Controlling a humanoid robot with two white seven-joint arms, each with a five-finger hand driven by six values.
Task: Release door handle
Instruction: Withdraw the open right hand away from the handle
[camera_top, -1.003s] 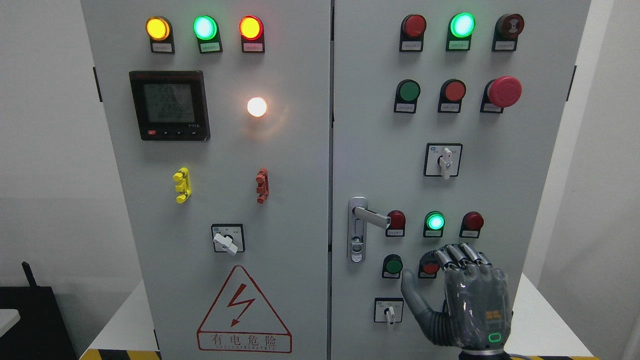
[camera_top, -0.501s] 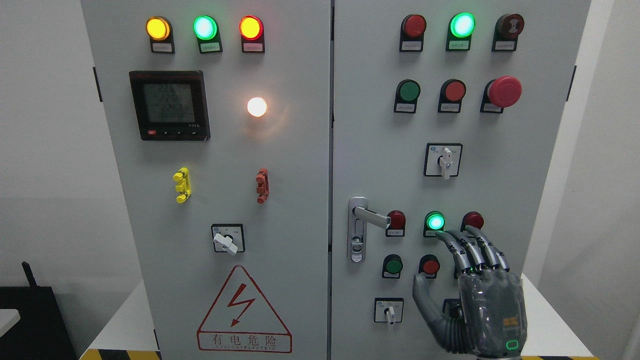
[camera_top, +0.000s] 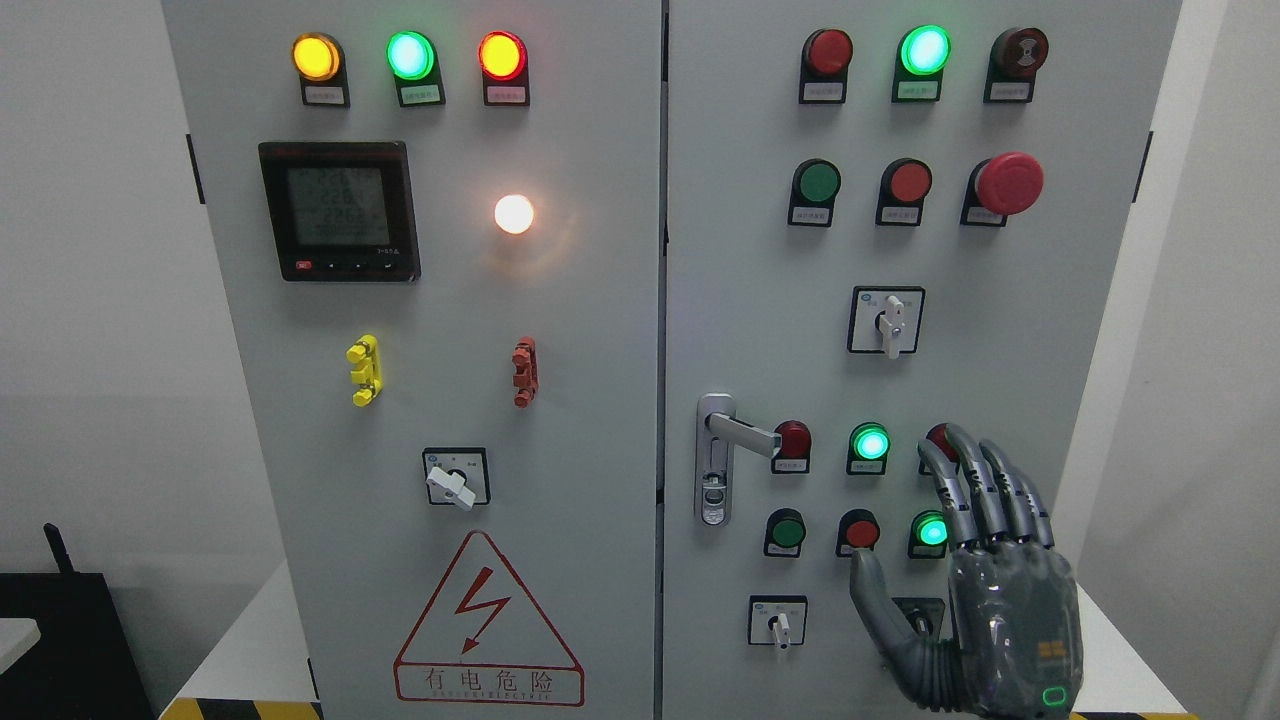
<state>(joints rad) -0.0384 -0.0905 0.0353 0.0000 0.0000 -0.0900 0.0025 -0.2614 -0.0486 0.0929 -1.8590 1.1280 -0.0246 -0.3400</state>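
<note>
The release looks done: the handle (camera_top: 738, 432) stands free on the right door, with the right hand (camera_top: 985, 590) well right of it, fingers spread and empty.

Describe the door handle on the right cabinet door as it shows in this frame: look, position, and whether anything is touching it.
The door handle is a silvery, metal-looking lever on a tall narrow backplate with rounded ends, mounted at the left edge of the right cabinet door. The lever points right and slightly down, its tip ending just in front of a dark red button. A lock-like fitting sits low on the plate. Nothing touches it: the right hand, fingers extended, is well off to the right.
</note>
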